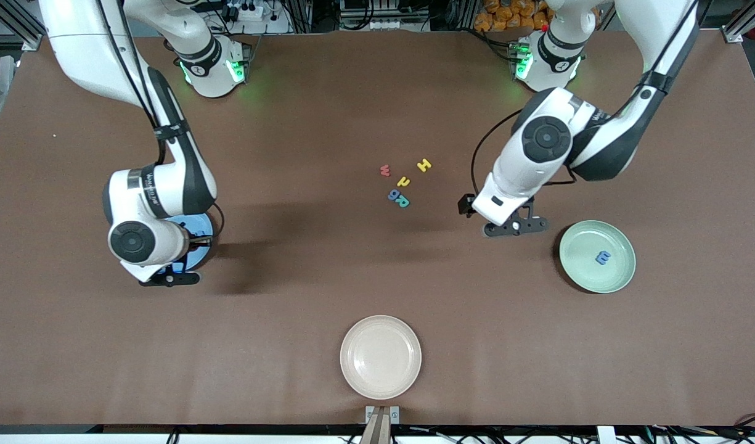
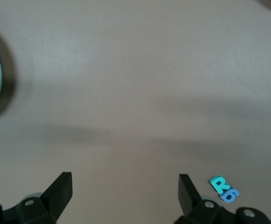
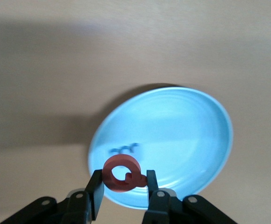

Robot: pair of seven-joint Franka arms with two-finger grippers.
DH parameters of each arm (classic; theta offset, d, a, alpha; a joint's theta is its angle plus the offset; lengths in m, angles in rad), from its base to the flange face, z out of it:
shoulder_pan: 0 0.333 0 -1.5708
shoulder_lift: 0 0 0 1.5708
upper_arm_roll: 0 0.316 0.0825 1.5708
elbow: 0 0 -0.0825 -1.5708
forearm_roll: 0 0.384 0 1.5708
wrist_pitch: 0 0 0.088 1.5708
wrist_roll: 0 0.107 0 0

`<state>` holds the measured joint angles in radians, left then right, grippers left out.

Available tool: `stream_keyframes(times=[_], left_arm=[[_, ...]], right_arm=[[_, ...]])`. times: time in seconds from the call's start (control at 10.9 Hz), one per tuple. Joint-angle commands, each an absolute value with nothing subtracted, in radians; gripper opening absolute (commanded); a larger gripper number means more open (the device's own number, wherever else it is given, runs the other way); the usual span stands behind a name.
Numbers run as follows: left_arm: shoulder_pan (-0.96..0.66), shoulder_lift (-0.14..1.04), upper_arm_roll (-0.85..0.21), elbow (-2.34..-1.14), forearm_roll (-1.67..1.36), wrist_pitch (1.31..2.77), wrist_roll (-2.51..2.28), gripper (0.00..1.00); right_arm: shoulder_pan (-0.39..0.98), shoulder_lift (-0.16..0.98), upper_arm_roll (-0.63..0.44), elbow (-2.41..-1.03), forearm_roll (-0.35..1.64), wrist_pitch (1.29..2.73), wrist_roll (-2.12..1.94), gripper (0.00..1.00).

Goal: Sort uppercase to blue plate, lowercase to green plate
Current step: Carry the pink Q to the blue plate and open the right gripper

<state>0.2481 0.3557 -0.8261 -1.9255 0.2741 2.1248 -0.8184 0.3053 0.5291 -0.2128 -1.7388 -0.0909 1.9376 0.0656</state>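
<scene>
**Red Q hanging over the blue plate, five letters bunched mid-table**

The table (image 1: 328,296) is one big flat brown sheet, matte, with soft arm shadows smeared across it. Along the edge where the two bases stand there's a clutter of cables, power strips and what looks like a pile of orange stuff, all cut off by the frame, so don't ask me what it is.

I'll use the cream plate (image 1: 381,357) as the anchor; it sits at the table edge nearest the front camera. The letter cluster lies farther from that camera than the cream plate, about mid-table: yellow H (image 1: 424,164), red w (image 1: 385,170), a small yellow lowercase letter (image 1: 404,181) I can't read, then a blue lowercase letter (image 1: 394,195) touching the teal R (image 1: 403,201). The green plate (image 1: 597,256) is off toward the left arm's end from the cream plate, with one blue letter (image 1: 603,258) lying in it; could be an m or a w.

The blue plate (image 3: 173,140) is toward the right arm's end from the cream plate, and from the front the right arm covers most of it. The right gripper (image 3: 124,186) is over it, jaws clamped on the red Q (image 3: 121,173). There's a dark squiggle on the plate's surface, too faint to make out.

The left gripper (image 2: 125,191) hangs over bare table between the cluster and the green plate, jaws wide apart, nothing in them.
</scene>
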Motion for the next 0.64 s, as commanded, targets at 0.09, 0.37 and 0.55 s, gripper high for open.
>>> stream_keyframes(times=[0.09,0.37,0.55], left_arm=[[0.252,0.316,-0.888,-2.002,0.281,2.186,-0.868,1.00],[0.207,0.324,-0.916,-2.003,0.299,2.187,-0.703,1.00],[0.178,0.351,-0.917,-1.991,0.299,2.190,-0.602,1.00]], right_arm=[[0.287,0.525,-0.299,-1.778,-0.075,1.931,-0.150,0.10],[0.252,0.543,-0.299,-1.839,-0.071,1.954,-0.208,0.13],[0.244,0.554,-0.299,-1.887,-0.017,1.971,-0.247,0.14]])
